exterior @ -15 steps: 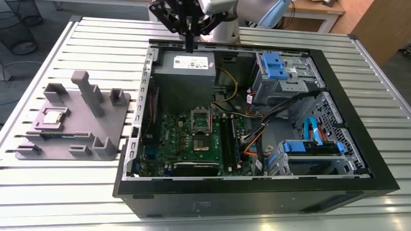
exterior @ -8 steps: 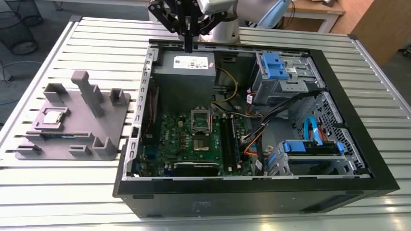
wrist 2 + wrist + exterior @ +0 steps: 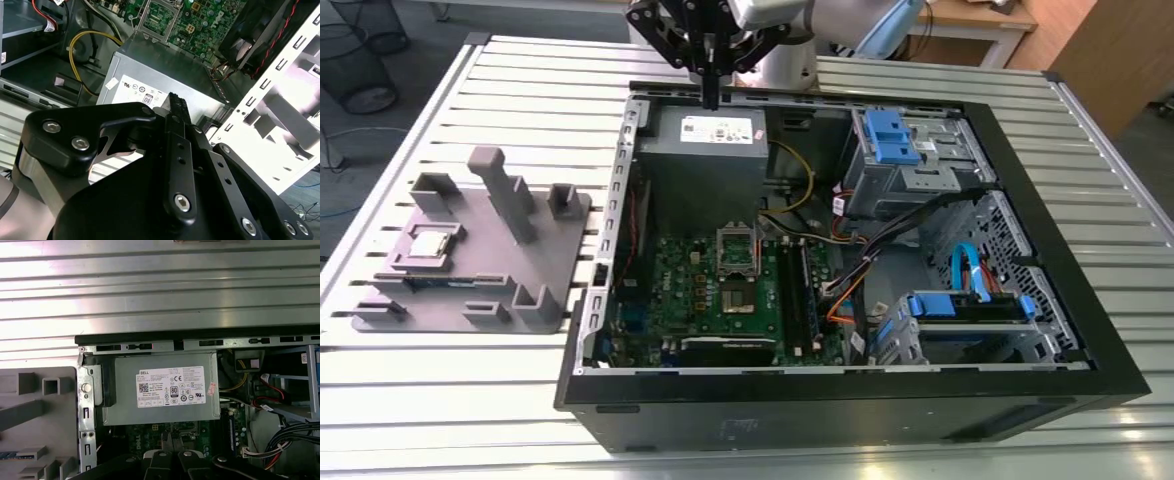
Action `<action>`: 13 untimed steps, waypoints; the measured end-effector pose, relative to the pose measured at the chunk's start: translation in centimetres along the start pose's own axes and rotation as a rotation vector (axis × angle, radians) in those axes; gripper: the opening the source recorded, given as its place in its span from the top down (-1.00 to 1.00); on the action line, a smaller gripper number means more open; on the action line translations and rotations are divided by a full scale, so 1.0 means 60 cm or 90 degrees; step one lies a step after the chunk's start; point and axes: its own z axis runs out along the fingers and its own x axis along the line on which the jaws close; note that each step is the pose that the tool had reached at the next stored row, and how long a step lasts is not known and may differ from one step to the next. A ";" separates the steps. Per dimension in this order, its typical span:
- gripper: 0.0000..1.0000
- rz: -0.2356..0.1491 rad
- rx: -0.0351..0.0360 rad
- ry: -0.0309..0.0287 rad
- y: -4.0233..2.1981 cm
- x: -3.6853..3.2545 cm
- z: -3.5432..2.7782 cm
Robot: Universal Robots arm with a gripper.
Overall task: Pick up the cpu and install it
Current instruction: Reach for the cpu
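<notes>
Exterior view: the gripper (image 3: pixel 710 98), closed and holding nothing, is hovering over the power supply (image 3: pixel 707 135) in the case (image 3: pixel 854 395); the cpu (image 3: pixel 434 243) is lying in a gray fixture (image 3: pixel 540 300) near the table's (image 3: pixel 480 80) edge on the exterior view's left.

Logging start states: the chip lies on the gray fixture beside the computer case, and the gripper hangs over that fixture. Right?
Not quite. The chip does lie on the gray fixture beside the computer case, but the exterior view shows the gripper over the power supply inside the case.
</notes>
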 end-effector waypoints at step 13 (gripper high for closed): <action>0.79 0.000 0.0020 -0.0001 0.000 0.007 0.000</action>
